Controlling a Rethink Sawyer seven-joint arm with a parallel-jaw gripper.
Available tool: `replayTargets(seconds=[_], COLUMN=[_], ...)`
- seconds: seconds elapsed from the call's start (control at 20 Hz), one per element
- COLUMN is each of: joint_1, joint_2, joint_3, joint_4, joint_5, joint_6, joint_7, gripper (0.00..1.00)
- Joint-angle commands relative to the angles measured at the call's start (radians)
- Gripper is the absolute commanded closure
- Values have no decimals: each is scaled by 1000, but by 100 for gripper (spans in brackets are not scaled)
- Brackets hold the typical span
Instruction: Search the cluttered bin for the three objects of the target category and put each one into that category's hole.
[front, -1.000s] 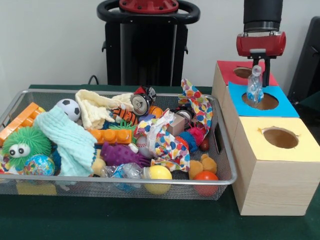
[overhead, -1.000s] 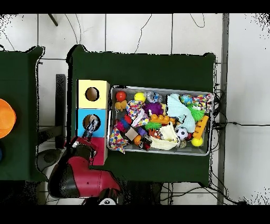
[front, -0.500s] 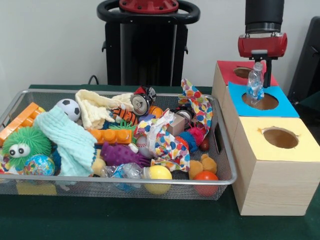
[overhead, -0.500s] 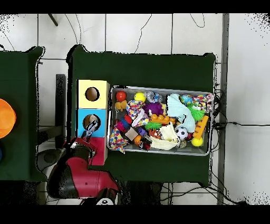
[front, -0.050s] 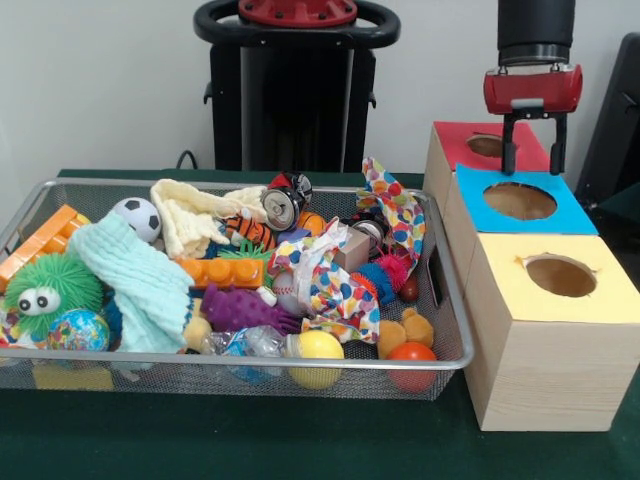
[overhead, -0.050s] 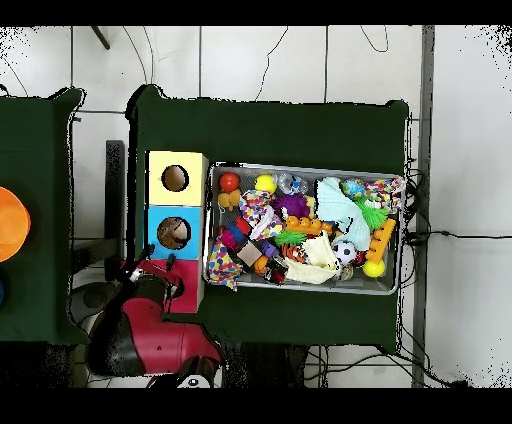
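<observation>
Where the blue hole (front, -0.050s: 520, 201) gapes, pincer (front, -0.050s: 533, 156) spread empty above, bin (front, -0.050s: 440, 300) rim near.

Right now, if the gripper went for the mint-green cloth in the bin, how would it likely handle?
The mint-green cloth would probably be floppy: it drapes in folds over its neighbours. It looks light for its bulk, so a pinch should lift it. It may drag things along, since it lies against the green fuzzy toy and the orange block.
</observation>
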Motion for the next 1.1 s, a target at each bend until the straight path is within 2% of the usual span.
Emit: replayTargets(seconds=[0.05, 0.5, 0.75, 0.95, 1.1], joint_1=[-9, 2, -5, -32, -73], joint_2=[69, 66, 53, 28, -6], joint_3=[26, -2, -49, -56, -34], joint_4=[-29, -27, -20, -21, -6], joint_5=[22, 18, -20, -41, -74], joint_6=[45, 74, 196, 210, 226], joint_7=[138, 101, 9, 2, 8], gripper=[0, 0, 0, 0, 0])
